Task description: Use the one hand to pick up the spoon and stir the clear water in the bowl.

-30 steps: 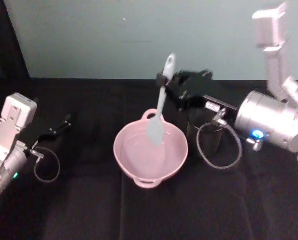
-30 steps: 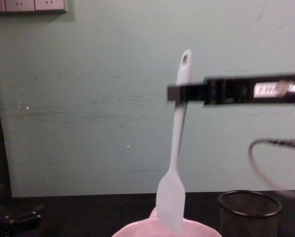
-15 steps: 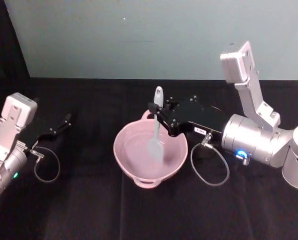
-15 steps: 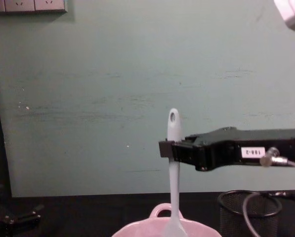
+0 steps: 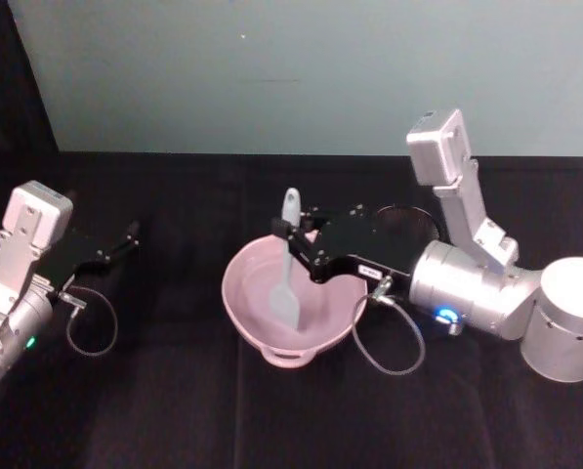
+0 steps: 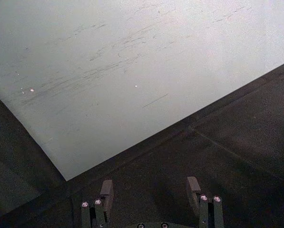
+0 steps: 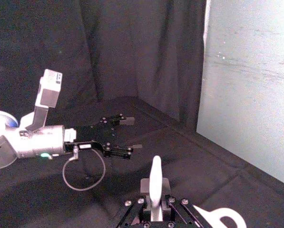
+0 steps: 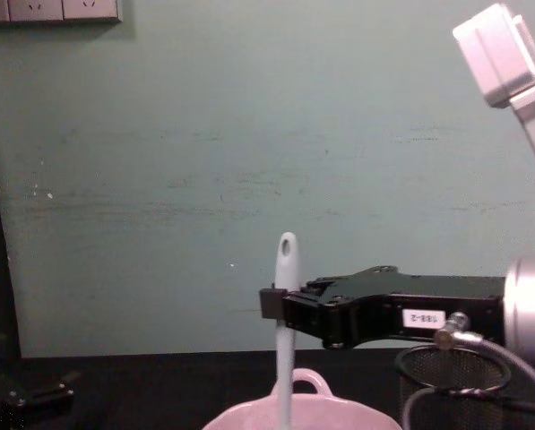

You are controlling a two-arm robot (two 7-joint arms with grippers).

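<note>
My right gripper (image 5: 283,234) is shut on the upper handle of the white spoon (image 5: 285,283), holding it nearly upright over the pink bowl (image 5: 234,311). The spoon's blade is down inside the bowl, in the water. In the chest view the spoon (image 8: 286,260) rises from the bowl (image 8: 339,414) with the right gripper (image 8: 276,305) clamped just below the holed tip. The right wrist view shows the handle (image 7: 155,183) between the fingers. My left gripper (image 5: 130,234) rests open on the table at the far left, fingers apart (image 6: 150,187) with nothing between them.
A black wire-mesh cup (image 8: 451,394) stands just right of the bowl, behind my right arm (image 5: 467,288). A cable loop (image 5: 384,337) hangs from the right wrist near the bowl's rim. Black cloth covers the table; a pale green wall (image 5: 271,68) stands behind.
The right gripper has come down and to the left with the spoon. The blade has gone from above the rim to deep inside the bowl. The left arm has not moved.
</note>
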